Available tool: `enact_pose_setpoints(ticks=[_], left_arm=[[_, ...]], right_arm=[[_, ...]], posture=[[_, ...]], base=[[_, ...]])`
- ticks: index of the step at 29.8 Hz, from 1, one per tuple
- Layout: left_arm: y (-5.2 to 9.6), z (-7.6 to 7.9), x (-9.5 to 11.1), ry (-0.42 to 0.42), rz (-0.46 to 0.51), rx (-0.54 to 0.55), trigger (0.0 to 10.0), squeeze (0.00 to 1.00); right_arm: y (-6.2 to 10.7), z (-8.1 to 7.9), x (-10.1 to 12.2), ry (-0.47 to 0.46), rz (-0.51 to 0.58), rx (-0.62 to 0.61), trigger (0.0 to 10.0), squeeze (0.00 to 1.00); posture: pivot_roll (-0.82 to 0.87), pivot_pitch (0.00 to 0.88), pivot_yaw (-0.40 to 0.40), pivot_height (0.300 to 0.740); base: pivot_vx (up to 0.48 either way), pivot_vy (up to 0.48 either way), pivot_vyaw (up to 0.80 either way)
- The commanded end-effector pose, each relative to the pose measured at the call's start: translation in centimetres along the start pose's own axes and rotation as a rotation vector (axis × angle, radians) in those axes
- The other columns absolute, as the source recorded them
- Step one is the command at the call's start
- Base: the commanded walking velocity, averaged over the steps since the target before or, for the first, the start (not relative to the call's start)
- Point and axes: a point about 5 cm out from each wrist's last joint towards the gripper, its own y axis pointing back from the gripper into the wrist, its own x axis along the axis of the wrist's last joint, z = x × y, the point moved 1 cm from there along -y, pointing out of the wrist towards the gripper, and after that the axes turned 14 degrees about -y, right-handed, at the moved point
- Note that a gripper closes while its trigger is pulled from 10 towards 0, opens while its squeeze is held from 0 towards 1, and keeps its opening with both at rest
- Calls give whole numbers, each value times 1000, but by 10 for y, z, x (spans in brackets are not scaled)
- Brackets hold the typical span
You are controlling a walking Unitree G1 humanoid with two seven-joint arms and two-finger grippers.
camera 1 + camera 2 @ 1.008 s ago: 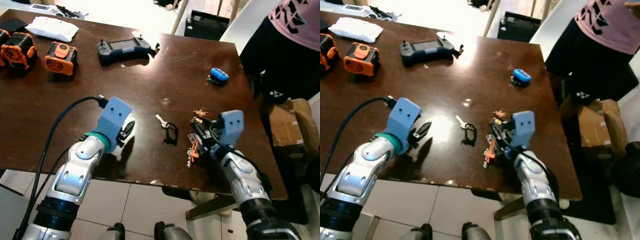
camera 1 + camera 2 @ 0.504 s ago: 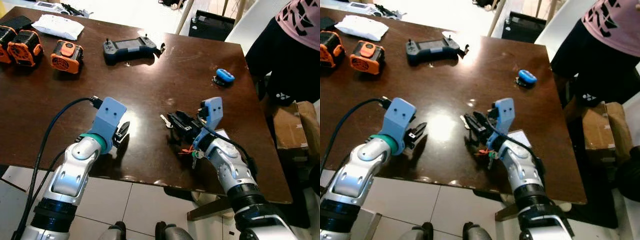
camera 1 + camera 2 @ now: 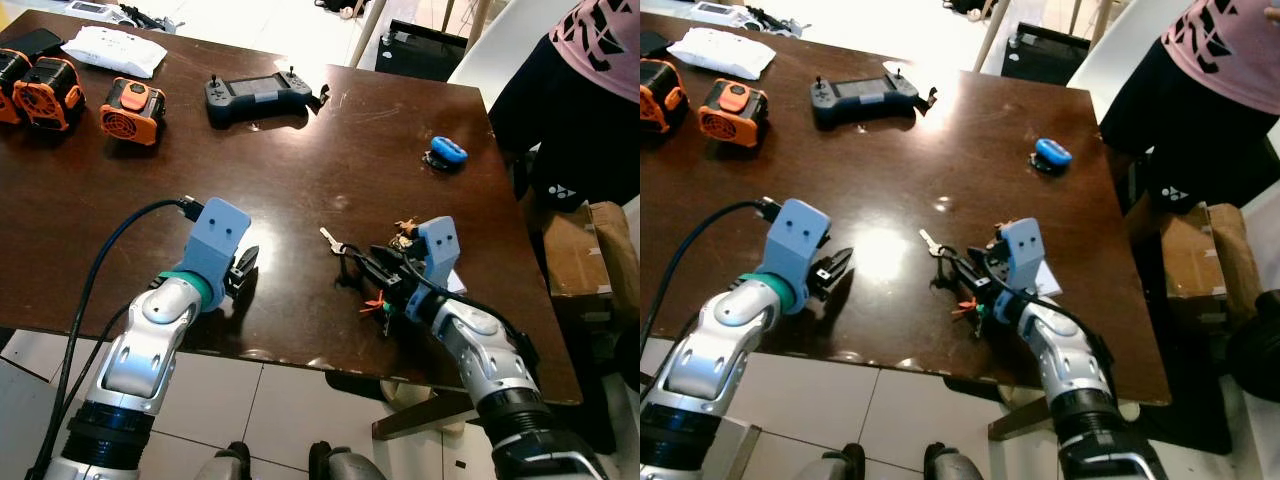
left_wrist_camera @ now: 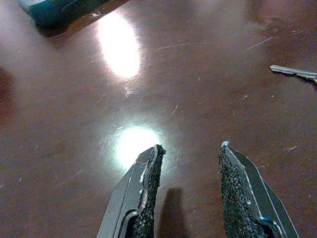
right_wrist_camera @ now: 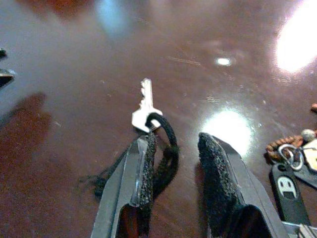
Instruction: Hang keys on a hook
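Since half a second ago the right gripper [image 5: 173, 163] has drawn back toward the near right and now sits low over the table [image 3: 120, 200], fingers apart around the black cord loop [image 5: 166, 144] tied to the silver key [image 3: 327, 238]. Key lies flat mid-table, long axis near-right to far-left, blade pointing far-left. Left gripper [image 4: 188, 168] hovers to the left, well apart from the key, fingers apart and empty.

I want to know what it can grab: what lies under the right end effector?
The right end effector is open over the silver key and its black cord loop, which lie on the brown table. Part of the cord is hidden behind one finger.
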Motion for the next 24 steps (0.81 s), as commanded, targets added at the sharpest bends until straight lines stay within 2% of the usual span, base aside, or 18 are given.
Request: enact_pose_setpoints(ticks=[1,6,11,12,13,14,15,16,17,24], left_arm=[[-2,8,0,12,-7,-35,10000,0],[-1,9,-1,14,-11,-37,10000,0],[0,9,-1,15,-16,-37,10000,0],[0,10,-1,15,-17,-37,10000,0],[0,10,-1,16,-18,-36,10000,0],[1,10,-1,18,-20,-33,10000,0],[1,10,-2,19,-21,-32,10000,0],[2,10,-3,21,-24,-29,10000,0],[3,10,-4,22,-27,-26,10000,0],[6,12,-7,29,-37,-25,10000,0]], right_arm=[[2,6,-12,-7,-68,-35,10000,0],[-4,5,-21,-27,-149,-35,10000,0],[-8,3,-23,12,-241,-22,10000,0],[-8,3,-27,31,-288,-2,10000,0],[-6,3,-31,50,-331,13,9569,0],[-1,4,-37,59,-376,23,6235,0],[1,6,-41,63,-403,29,6235,0],[6,9,-46,61,-425,16,1176,0],[9,11,-51,49,-441,1,0,0],[22,20,-66,-29,-441,-85,0,0]], posture=[[-111,163,-67,740],[-106,169,-63,740],[-100,172,-67,740],[-100,172,-67,740],[-95,174,-74,740],[-95,174,-74,740],[-95,174,-74,740],[-88,180,-91,740],[-88,180,-91,740],[-93,185,-85,740]], base=[[0,0,0],[0,0,0],[0,0,0],[0,0,0],[0,0,0],[0,0,0],[0,0,0],[0,0,0],[0,0,0],[0,0,0]])
